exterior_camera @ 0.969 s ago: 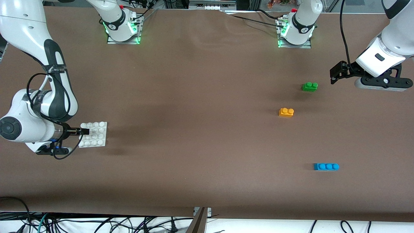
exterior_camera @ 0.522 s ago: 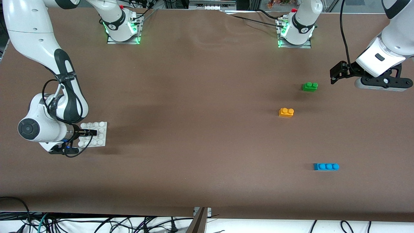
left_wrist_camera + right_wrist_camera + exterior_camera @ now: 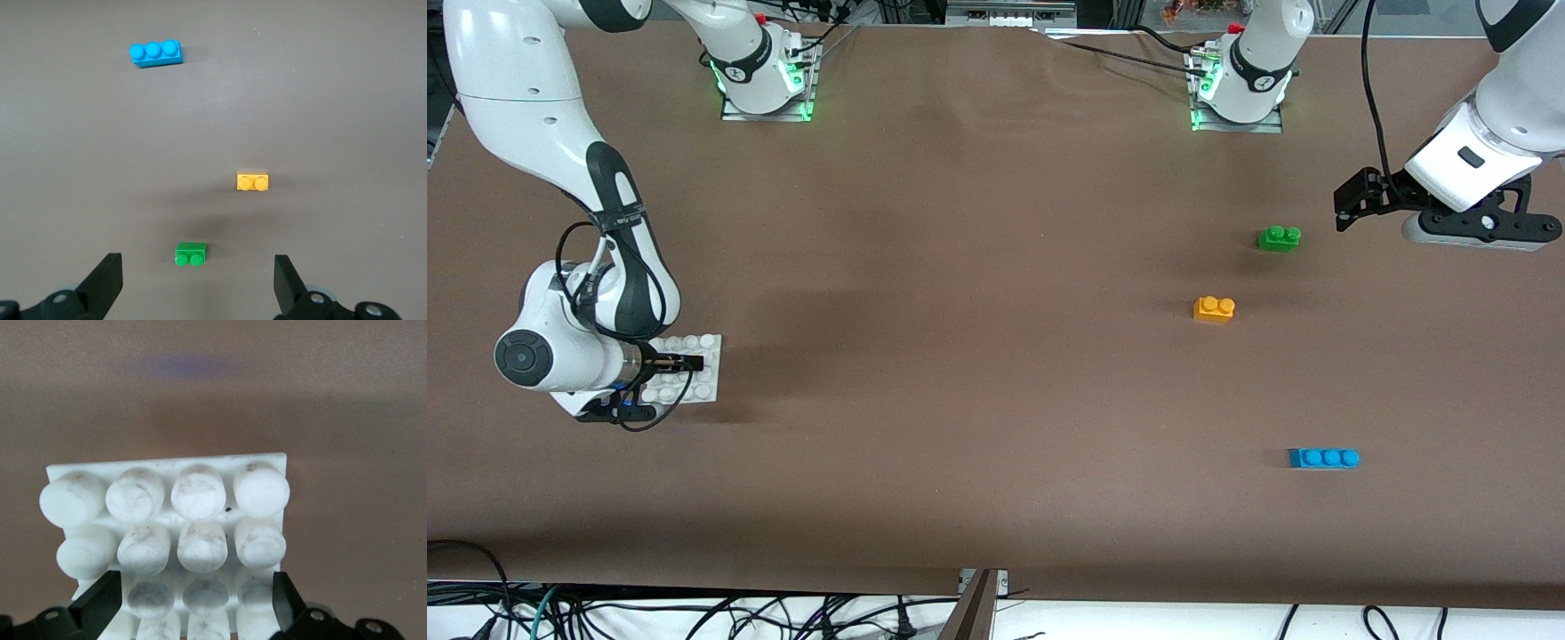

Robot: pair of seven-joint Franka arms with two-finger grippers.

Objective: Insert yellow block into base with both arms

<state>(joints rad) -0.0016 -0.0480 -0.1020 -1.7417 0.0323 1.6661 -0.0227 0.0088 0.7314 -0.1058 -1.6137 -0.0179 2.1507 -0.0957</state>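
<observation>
The yellow block (image 3: 1214,308) lies on the table toward the left arm's end; it also shows in the left wrist view (image 3: 253,182). The white studded base (image 3: 704,384) lies toward the right arm's end. My right gripper (image 3: 687,363) is low over the base, open, with its fingers (image 3: 100,607) wide apart on either side of the studs (image 3: 167,513). My left gripper (image 3: 1348,210) waits in the air, open and empty, beside the green brick; its fingers (image 3: 103,283) frame that brick in the left wrist view.
A green two-stud brick (image 3: 1279,238) lies farther from the front camera than the yellow block, and shows in the left wrist view (image 3: 191,254). A blue three-stud brick (image 3: 1323,458) lies nearer to the camera, also in the left wrist view (image 3: 156,53).
My right arm has swung in and its gripper has slid farther over the base from the base's outer edge. The left arm and the bricks have not moved.
</observation>
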